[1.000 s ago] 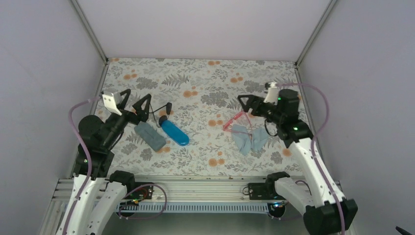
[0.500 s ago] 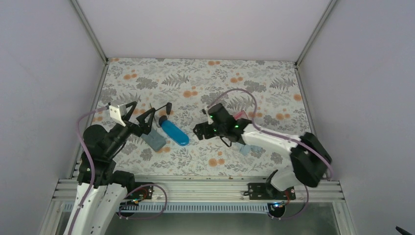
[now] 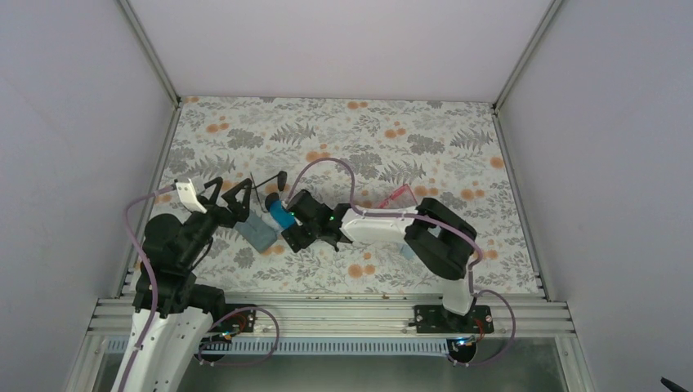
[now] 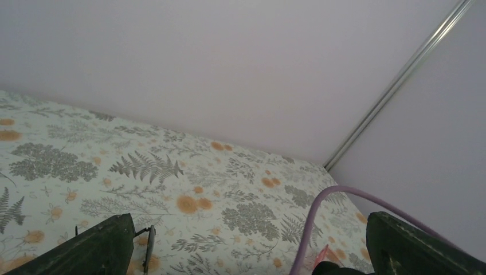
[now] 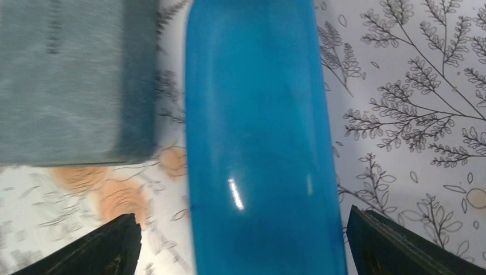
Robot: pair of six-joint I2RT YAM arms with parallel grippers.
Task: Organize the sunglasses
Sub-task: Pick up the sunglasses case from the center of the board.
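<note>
**Sunglasses unsorted: both pairs loose on the counter**

Progress is nil as far as you can see. The black-framed sunglasses (image 3: 274, 189) lie on the counter (image 3: 368, 131) just beyond the blue case (image 5: 261, 143). The pink-red pair (image 3: 400, 196) lies well apart, to the right, behind the right arm. Neither pair is in a case or in a grip.

Your right end effector (image 5: 242, 217) is spread wide and straddles the blue case without clamping it. That case appears shut. Your left end effector (image 3: 229, 189) is also released and holds nothing, hovering above the grey case (image 5: 69, 80), which lies just beside the blue one.

Judgement: casing both pairs remains.

Obstructions: both arms converge on one spot, and the black pair lies close by. A light blue cloth (image 3: 406, 251) is mostly hidden under the right arm.
</note>
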